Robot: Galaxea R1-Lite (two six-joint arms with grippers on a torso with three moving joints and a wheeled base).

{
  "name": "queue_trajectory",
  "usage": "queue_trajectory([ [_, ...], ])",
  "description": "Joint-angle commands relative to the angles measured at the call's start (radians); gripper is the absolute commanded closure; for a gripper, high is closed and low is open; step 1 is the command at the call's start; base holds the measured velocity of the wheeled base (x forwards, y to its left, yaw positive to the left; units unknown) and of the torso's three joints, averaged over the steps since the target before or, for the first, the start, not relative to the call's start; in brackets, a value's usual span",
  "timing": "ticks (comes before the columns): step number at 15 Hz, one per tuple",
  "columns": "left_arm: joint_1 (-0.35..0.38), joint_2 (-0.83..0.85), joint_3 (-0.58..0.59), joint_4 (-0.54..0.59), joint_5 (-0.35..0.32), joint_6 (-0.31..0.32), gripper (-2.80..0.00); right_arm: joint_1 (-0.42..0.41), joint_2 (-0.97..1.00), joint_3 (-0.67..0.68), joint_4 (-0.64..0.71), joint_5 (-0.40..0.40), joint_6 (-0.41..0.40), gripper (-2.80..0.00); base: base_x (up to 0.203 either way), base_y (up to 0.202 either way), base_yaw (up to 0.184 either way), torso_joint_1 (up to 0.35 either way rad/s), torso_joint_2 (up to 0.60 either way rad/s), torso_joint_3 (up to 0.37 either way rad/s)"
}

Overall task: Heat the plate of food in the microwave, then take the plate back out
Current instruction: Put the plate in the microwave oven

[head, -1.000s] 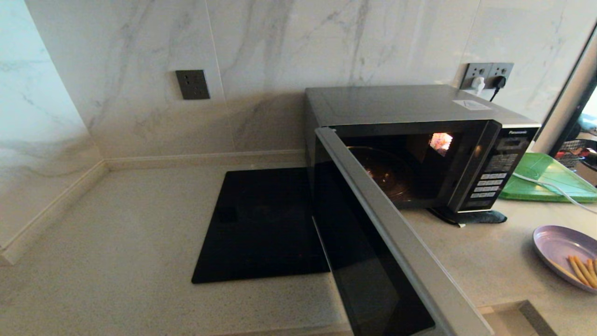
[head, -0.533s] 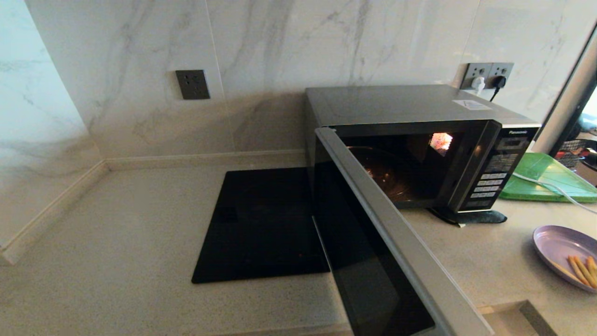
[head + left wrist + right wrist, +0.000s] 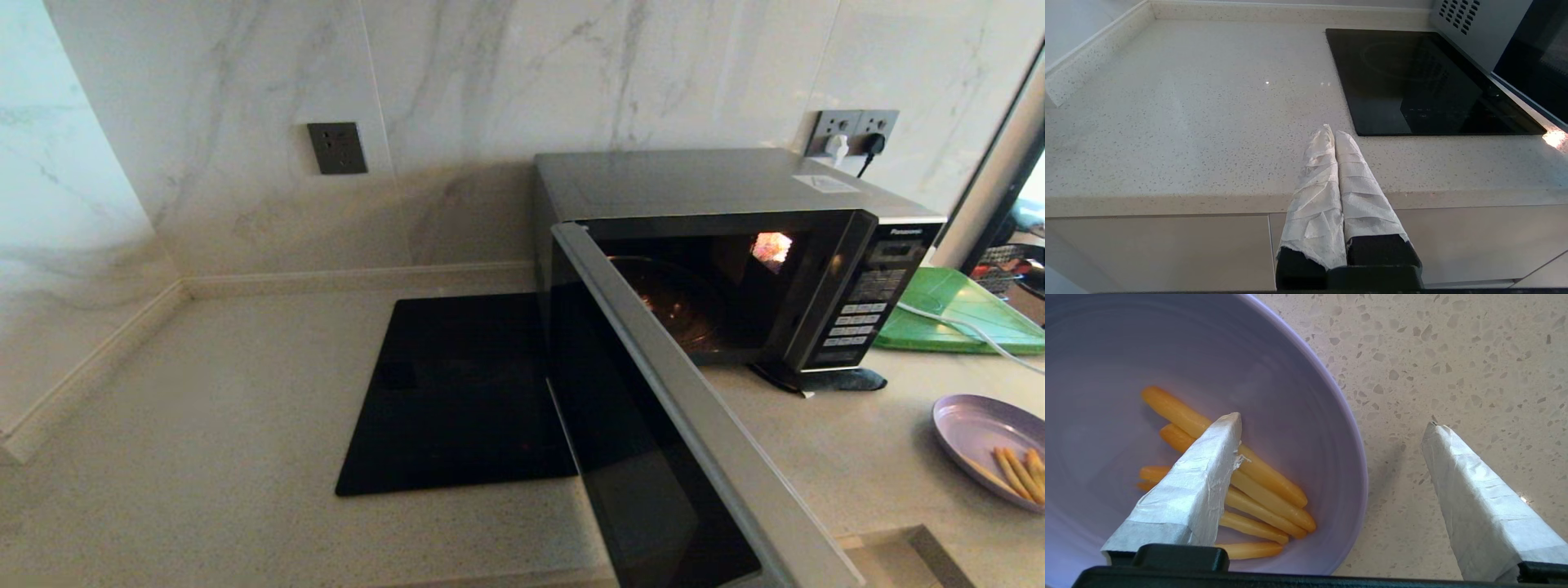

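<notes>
Boxy silver-grey microwave (image 3: 735, 245) stands on the speckled pale stone desk (image 3: 204, 392) with its dark glass door (image 3: 653, 457) swung wide, cavity lit and nothing on the turntable. Small round pale lilac plate with golden-yellow fry-like sticks (image 3: 992, 449) sits on the desk well to the right of the microwave, in front of the flat green tray (image 3: 955, 314). Right gripper (image 3: 1331, 428) hovers over the plate's rim, jaws spread wide, one finger above the sticks, the other outside over bare desk; nothing held. Left gripper (image 3: 1333, 134) parked off the desk edge near the flat black glass cooktop (image 3: 1425, 81), jaws pressed together. Risks, as judged: closing on the thin sloped rim could tip the plate and spill sticks; the inner finger may press food; the open door crowds the path in.
</notes>
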Motion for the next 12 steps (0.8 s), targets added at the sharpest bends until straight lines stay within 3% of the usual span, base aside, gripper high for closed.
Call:
queue_trajectory([
  [1, 0.0, 0.0, 0.0, 0.0, 0.001, -0.001, 0.0, 0.0, 0.008, -0.001, 0.005, 0.0, 0.004, -2.8, 0.0, 0.0, 0.0, 0.0, 0.0, 0.0],
  [2, 0.0, 0.0, 0.0, 0.0, 0.0, -0.001, 0.0, 0.0, 0.008, -0.001, 0.006, 0.001, 0.004, -2.8, 0.0, 0.0, 0.0, 0.0, 0.0, 0.0],
  [3, 0.0, 0.0, 0.0, 0.0, 0.0, -0.001, 0.0, 0.001, 0.01, -0.003, 0.006, 0.001, 0.004, 0.0, 0.0, 0.0, 0.0, 0.0, 0.0, 0.0],
  [12, 0.0, 0.0, 0.0, 0.0, 0.0, -0.001, 0.0, 0.002, 0.007, -0.009, 0.006, 0.001, 0.004, 0.0, 0.0, 0.0, 0.0, 0.0, 0.0, 0.0],
])
